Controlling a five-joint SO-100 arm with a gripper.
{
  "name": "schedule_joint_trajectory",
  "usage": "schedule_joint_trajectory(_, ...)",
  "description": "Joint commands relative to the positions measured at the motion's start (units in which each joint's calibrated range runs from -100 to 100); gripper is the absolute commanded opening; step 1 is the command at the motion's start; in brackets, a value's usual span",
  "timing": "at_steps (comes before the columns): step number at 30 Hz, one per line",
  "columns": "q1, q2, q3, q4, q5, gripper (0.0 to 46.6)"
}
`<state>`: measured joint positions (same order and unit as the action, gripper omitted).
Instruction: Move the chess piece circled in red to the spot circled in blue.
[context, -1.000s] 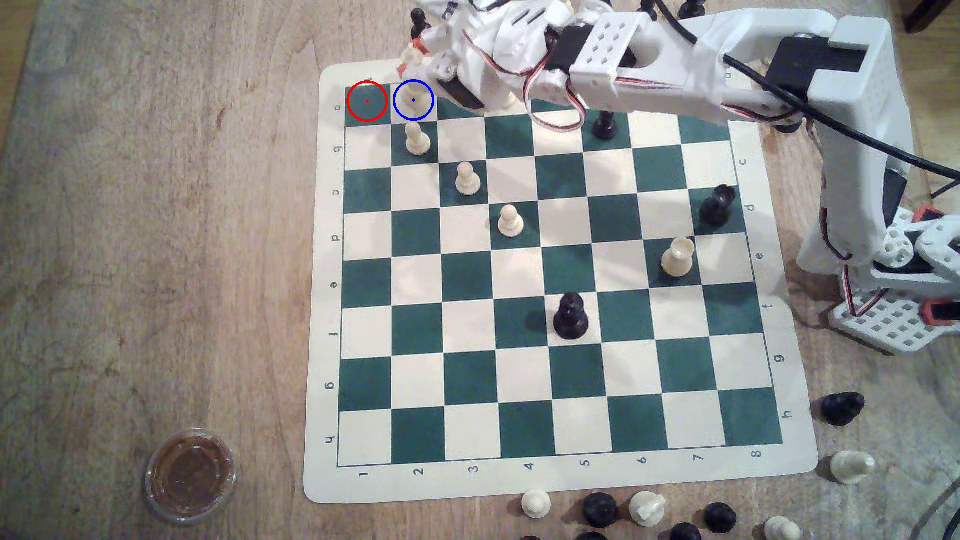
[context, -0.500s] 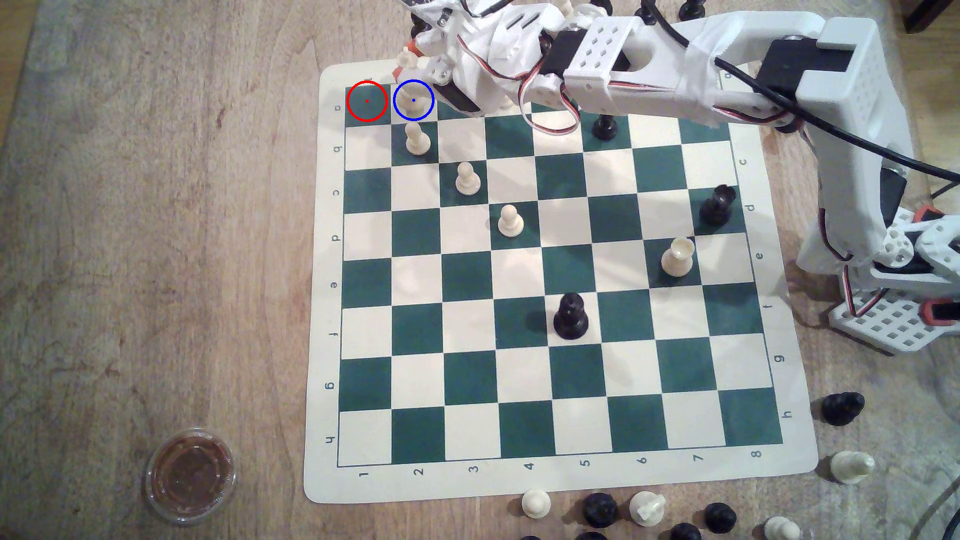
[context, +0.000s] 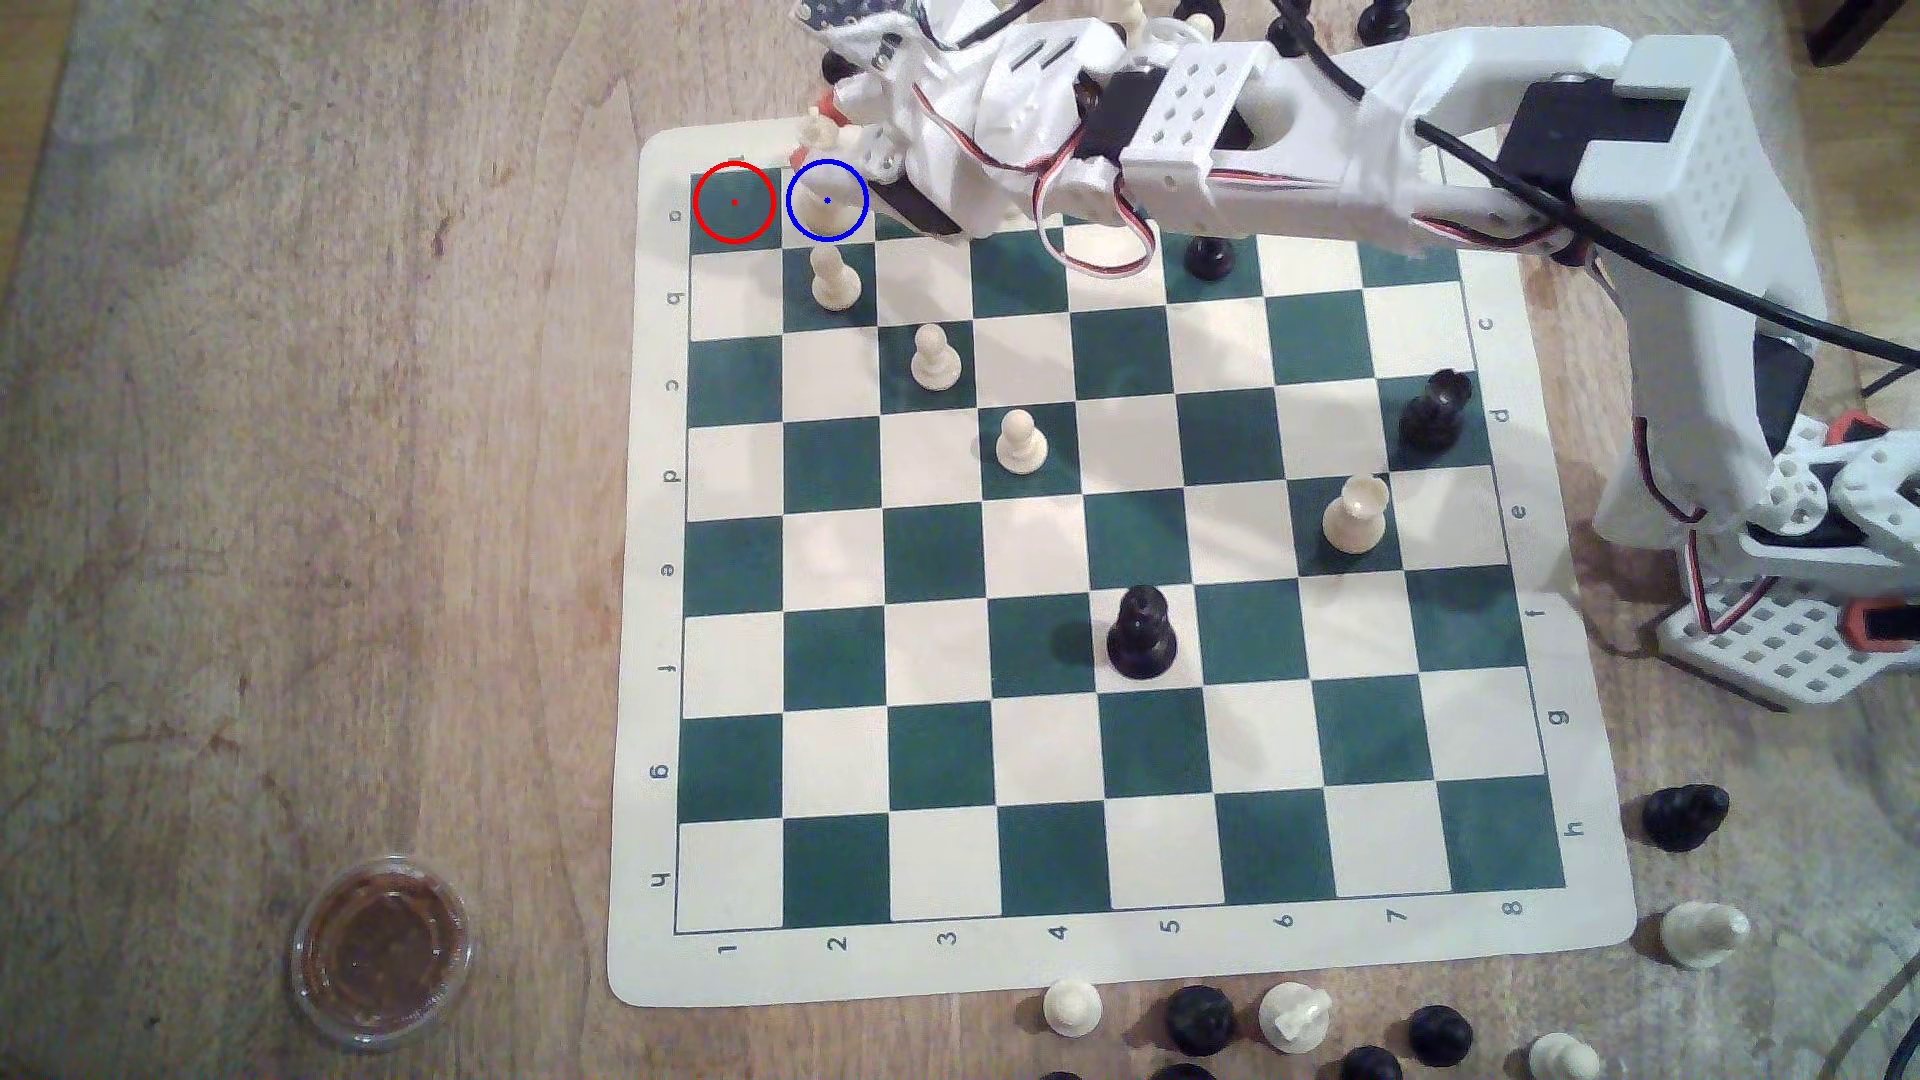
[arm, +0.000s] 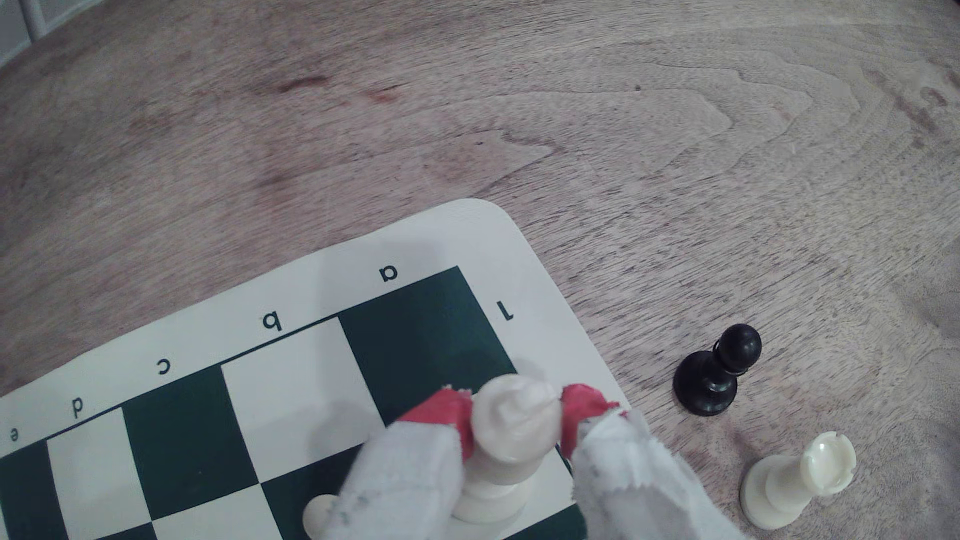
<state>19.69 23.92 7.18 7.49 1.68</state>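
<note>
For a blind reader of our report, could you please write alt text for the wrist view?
A claw with red-tipped fingers flanks the head of a tall cream chess piece standing near the corner of a green-and-cream board. Beyond the board's edge, a black pawn and a cream rook stand on the wooden table.

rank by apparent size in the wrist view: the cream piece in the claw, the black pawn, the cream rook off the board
1. cream piece, nearest the camera, so unsure
2. cream rook
3. black pawn, close to the rook

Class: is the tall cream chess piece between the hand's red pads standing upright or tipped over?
Upright: the tall cream piece stands on its round base.
</note>
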Motion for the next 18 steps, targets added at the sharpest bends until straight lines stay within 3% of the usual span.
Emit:
schedule_joint_trajectory(1,-0.1,-1.3,-5.0,-1.3,0.2,2.6)
schedule_joint_trajectory(3,-0.2,-1.2,-5.0,-1.3,0.4,3.5)
schedule_joint_trajectory(7,0.0,-1.8,-5.1,-0.9,0.6,18.9)
schedule_joint_trajectory(18,0.2,-7.3,-5.8,2.2,0.1,19.4)
